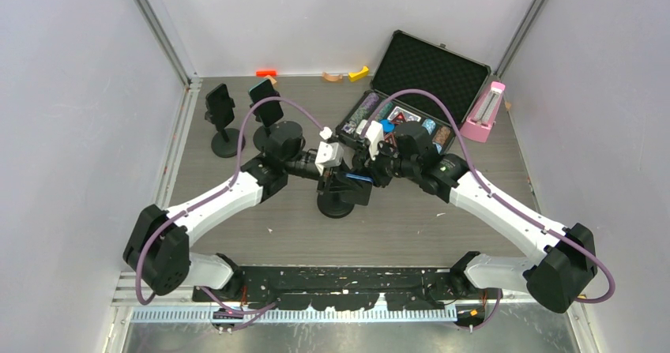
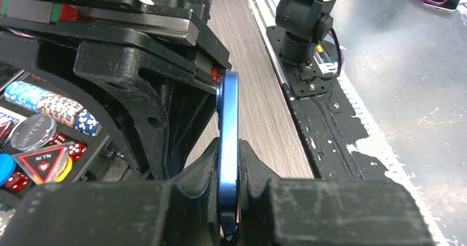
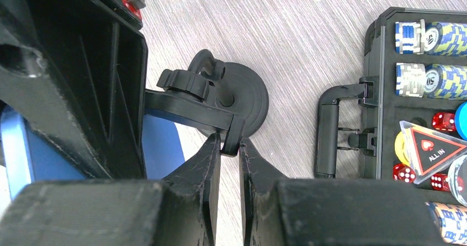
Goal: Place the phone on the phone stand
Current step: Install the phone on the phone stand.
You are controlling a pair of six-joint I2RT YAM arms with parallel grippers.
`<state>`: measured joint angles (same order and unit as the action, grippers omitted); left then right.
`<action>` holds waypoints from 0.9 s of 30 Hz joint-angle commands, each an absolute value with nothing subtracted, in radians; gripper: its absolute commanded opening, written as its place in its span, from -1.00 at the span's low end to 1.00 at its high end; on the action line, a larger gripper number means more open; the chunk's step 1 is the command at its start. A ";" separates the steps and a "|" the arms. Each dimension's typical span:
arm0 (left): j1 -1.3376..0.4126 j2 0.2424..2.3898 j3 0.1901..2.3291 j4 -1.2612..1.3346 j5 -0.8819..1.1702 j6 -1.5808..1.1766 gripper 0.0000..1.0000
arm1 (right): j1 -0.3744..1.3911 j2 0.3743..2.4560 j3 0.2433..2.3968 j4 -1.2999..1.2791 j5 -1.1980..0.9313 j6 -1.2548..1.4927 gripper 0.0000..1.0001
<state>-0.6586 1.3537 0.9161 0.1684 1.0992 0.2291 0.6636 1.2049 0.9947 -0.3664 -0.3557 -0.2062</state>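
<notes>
While both arms meet over the middle of the wooden table [image 1: 442, 227], the left gripper [image 2: 228, 163] is clamped on the thin edge of a blue phone [image 2: 227, 119], its two black fingers pressed against the phone's flat faces. The phone stands on edge above the table, right beside the cradle of a black phone stand [image 3: 248, 100] with a round base. Whether the phone rests in the cradle cannot be told. The right gripper [image 3: 230, 152] has its fingers nearly together, pinching the end of the stand's cradle arm. An open poker chip case [image 1: 427, 76] with chips and dice lies just to the right. Two more stands [image 1: 221, 112] holding dark phones sit at the back left.
</notes>
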 commanded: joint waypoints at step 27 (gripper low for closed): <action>-0.611 1.231 0.795 0.254 0.870 0.146 -1.00 | 0.578 1.156 0.918 -0.228 -0.227 -0.140 -1.00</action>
